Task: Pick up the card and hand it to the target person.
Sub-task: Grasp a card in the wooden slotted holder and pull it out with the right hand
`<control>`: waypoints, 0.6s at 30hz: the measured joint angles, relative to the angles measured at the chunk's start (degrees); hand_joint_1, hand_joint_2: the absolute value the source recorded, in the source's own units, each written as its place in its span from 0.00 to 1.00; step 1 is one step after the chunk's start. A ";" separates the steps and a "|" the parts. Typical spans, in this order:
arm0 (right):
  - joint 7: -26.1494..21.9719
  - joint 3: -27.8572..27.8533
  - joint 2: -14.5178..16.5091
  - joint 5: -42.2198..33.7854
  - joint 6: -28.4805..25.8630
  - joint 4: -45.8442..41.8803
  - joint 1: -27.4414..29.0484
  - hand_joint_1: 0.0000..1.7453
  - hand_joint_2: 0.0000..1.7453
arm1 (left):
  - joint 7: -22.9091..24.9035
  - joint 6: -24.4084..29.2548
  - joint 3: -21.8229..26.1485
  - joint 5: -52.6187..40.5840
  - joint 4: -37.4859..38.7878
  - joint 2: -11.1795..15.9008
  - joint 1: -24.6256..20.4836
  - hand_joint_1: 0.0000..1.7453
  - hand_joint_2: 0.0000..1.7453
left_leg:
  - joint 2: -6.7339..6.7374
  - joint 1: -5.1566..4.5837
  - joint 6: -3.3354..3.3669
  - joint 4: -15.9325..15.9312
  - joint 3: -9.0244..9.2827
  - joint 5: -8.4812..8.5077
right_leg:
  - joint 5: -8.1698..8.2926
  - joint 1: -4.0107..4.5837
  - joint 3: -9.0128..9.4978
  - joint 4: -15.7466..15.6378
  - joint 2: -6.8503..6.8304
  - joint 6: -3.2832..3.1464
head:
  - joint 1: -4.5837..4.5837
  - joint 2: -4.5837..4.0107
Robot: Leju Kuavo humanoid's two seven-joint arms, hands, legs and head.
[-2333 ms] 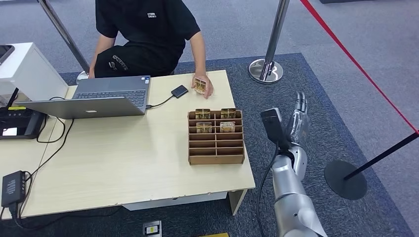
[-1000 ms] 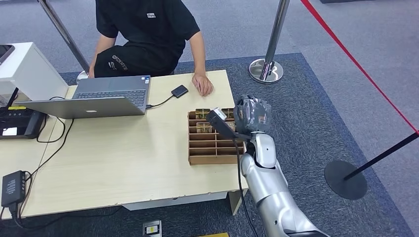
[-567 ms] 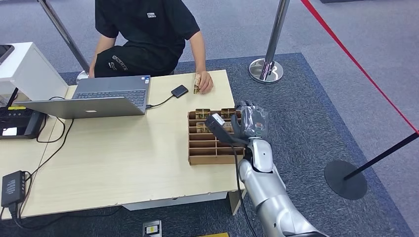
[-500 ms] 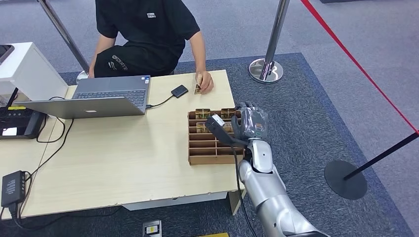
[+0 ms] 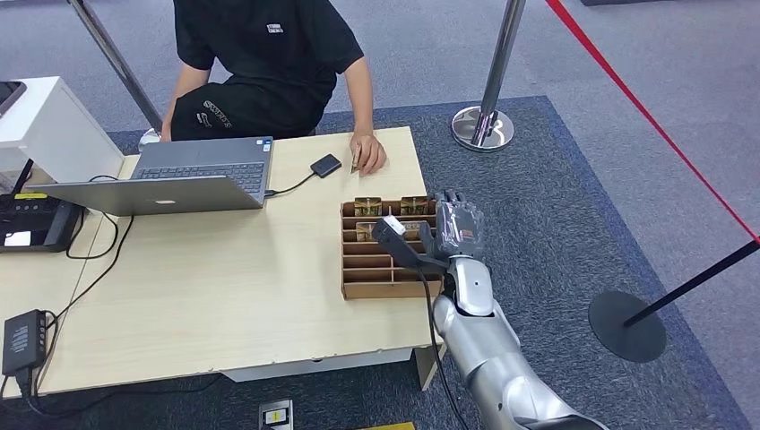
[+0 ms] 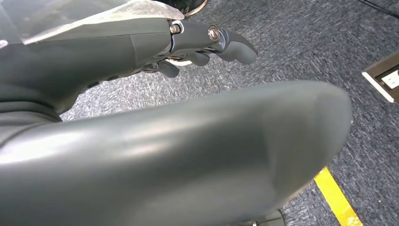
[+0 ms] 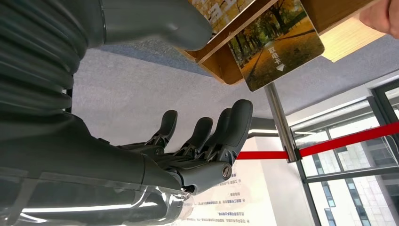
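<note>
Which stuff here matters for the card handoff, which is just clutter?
Job:
right hand, open, beside the rack
cards in the wooden rack
person at the table's far side

Clutter:
laptop
black drive
stanchion
power brick

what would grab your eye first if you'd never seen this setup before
The robot's silver right arm reaching in, its right hand open at the right end of the wooden card rack near the desk's right edge. The rack's far slots hold autumn-print cards. Across the desk sits a person in black, one hand resting beside a small black device.
</note>
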 joint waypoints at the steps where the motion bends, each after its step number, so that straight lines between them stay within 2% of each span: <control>1: 0.00 0.01 -0.05 -0.02 0.00 0.12 -0.02 0.39 1.00 | 0.00 -0.01 0.00 -0.05 0.01 0.00 0.00 0.00 0.00 | 0.00 0.00 0.00 0.00 0.00 0.00 | 0.00 0.00 0.00 0.00 0.00 0.00 | 0.00 0.00; 18: -0.08 1.25 -0.12 0.57 0.00 1.72 -0.15 0.45 1.00 | 0.85 0.01 -0.02 -1.08 0.01 0.00 -0.01 0.00 0.00 | 0.00 0.00 0.00 0.00 0.00 0.00 | 0.00 0.00 0.00 0.00 0.00 0.00 | 0.00 0.00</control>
